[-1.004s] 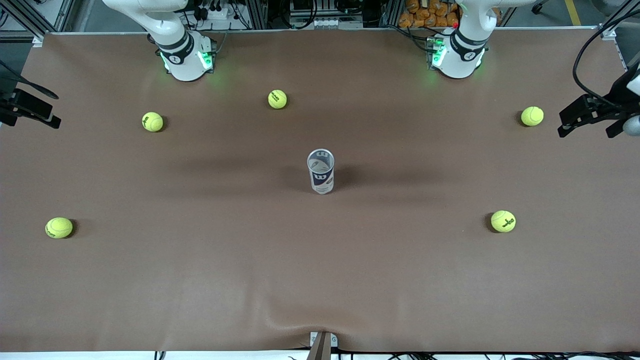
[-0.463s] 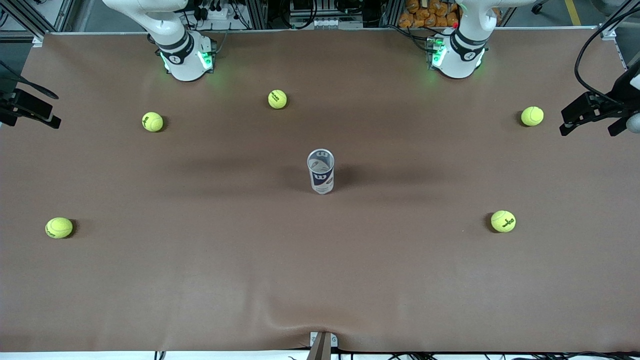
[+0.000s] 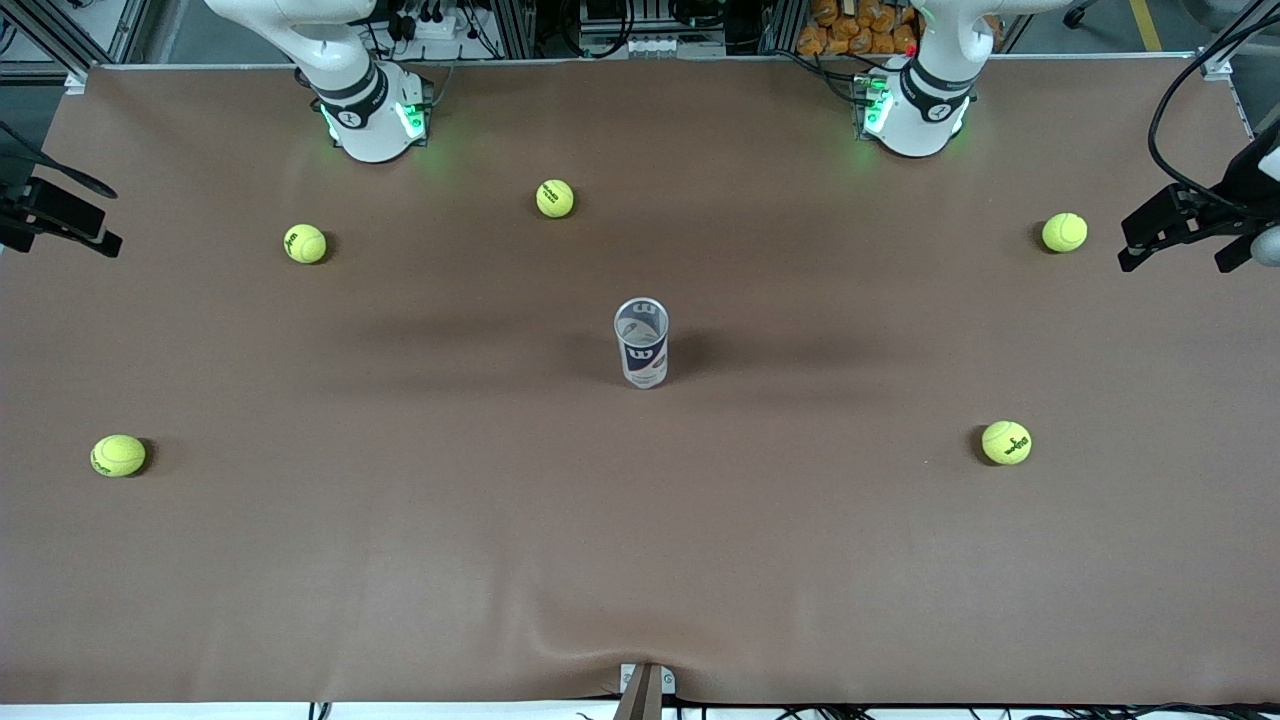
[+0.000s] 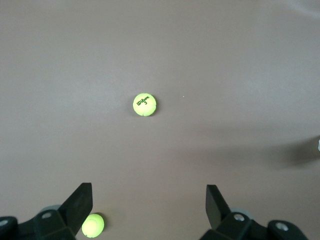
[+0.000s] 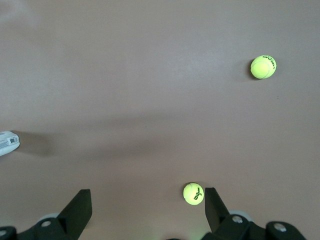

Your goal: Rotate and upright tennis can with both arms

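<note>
While tennis can [image 3: 642,343] stands upright, five balls [image 3: 555,198] surround it (well apart).

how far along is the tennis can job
Done: the tennis can stands upright mid-table, open silver rim up, among scattered tennis balls. In hand: nothing; the left gripper and right gripper hang at the table's ends, jaws open and empty. Left: seemingly nothing.

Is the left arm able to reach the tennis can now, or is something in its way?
Probably yes. The tennis can stands alone mid-table, the left tool is open over the table's end, and no tennis ball lies between them.
</note>
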You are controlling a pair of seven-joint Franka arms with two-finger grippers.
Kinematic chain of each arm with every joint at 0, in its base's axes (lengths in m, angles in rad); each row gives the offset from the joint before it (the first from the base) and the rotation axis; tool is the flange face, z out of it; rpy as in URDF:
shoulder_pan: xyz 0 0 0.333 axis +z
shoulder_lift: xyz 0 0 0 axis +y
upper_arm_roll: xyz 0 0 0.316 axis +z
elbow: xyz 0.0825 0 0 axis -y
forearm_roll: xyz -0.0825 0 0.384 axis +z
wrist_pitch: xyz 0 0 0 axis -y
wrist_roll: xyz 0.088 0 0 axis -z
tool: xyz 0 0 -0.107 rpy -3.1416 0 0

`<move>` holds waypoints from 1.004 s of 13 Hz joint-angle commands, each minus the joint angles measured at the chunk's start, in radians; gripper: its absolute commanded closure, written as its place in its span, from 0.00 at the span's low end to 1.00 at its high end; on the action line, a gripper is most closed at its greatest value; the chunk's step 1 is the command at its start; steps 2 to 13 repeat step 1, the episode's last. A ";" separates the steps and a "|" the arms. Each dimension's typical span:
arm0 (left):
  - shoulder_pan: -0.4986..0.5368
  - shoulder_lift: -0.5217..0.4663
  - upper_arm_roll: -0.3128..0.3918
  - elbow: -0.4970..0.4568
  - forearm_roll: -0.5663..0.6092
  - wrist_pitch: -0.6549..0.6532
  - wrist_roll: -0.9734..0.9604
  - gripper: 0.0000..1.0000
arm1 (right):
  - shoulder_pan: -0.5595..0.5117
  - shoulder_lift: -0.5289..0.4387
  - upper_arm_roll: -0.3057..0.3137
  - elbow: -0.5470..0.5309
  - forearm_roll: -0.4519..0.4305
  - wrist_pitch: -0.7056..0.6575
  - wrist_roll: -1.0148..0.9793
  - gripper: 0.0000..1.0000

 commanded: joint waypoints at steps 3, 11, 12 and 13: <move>0.004 -0.011 -0.002 -0.003 -0.009 -0.003 0.000 0.00 | -0.005 -0.004 0.001 -0.003 0.015 -0.001 0.004 0.00; 0.004 -0.011 -0.002 -0.003 -0.009 -0.003 0.000 0.00 | -0.005 -0.004 0.001 -0.003 0.015 -0.001 0.004 0.00; 0.004 -0.011 -0.002 -0.003 -0.009 -0.003 0.000 0.00 | -0.005 -0.004 0.001 -0.003 0.015 -0.001 0.004 0.00; 0.004 -0.011 -0.002 -0.003 -0.009 -0.003 0.000 0.00 | -0.005 -0.004 0.001 -0.003 0.015 -0.001 0.004 0.00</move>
